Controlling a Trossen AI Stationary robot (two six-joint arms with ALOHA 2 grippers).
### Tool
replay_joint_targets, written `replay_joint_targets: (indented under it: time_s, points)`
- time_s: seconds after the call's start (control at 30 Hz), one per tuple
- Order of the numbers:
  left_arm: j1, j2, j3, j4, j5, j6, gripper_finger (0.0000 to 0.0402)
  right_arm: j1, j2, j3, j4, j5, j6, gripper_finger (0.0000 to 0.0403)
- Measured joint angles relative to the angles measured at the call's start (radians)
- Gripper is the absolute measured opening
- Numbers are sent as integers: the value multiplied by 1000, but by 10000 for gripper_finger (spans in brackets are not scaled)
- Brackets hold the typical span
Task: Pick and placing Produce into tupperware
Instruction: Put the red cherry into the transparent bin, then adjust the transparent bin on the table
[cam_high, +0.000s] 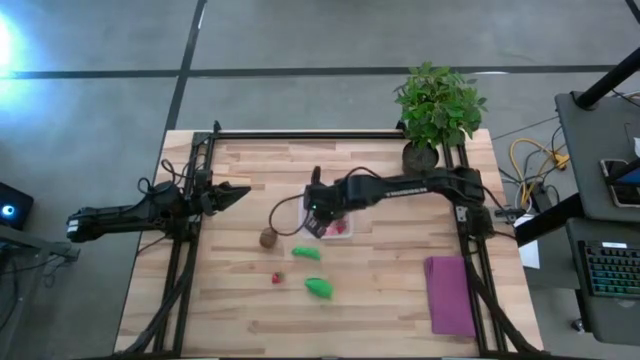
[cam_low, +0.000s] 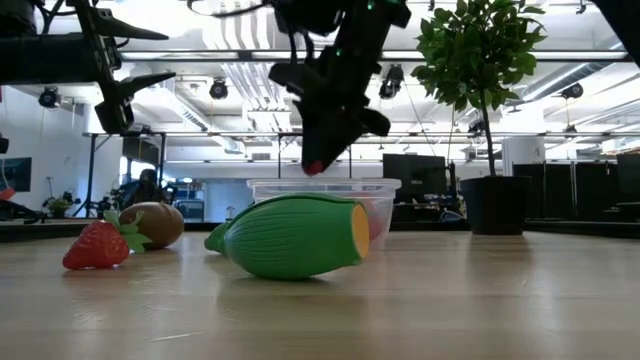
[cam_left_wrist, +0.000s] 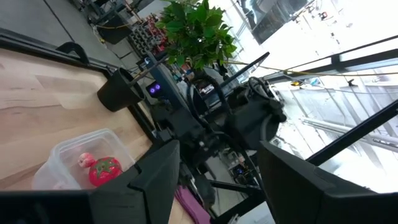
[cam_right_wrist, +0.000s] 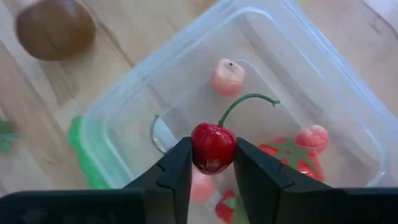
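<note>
My right gripper (cam_right_wrist: 213, 168) is shut on a small red cherry and hovers over the clear square tupperware (cam_high: 338, 229), above its rim (cam_low: 325, 186). Inside the tupperware lie pink berries (cam_right_wrist: 227, 76) and a red strawberry-like piece (cam_right_wrist: 292, 160). On the table rest the brown kiwi (cam_high: 268, 238), two green oblong pieces (cam_high: 307, 253) (cam_high: 319, 288) and a red strawberry (cam_high: 277, 278). My left gripper (cam_high: 236, 192) waits open, raised near the table's left edge (cam_low: 140, 55). My right gripper pinches the red cherry's round body (cam_right_wrist: 213, 147) between its two fingertips (cam_right_wrist: 177, 171), coming from above and pointing down. The cherry is lifted clear over the tupperware (cam_low: 316, 166), and its green stem (cam_right_wrist: 245, 101) curves away free from the fingers.
A potted plant (cam_high: 437, 105) stands at the far right corner. A flat purple cloth (cam_high: 450, 295) lies near the right edge. Black frame rails (cam_high: 185, 260) run along both sides. Bare wood lies toward the near edge.
</note>
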Motion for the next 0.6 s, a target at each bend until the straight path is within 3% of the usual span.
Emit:
replay_joint_targets:
  time_s: [0.37,0.6]
  points:
    - [0,1,0,1,0,0,201,14,2,-1,13,-14,-57,232]
    - [0,1,0,1,0,0,201,159,-5,11,103,-8,-251,256]
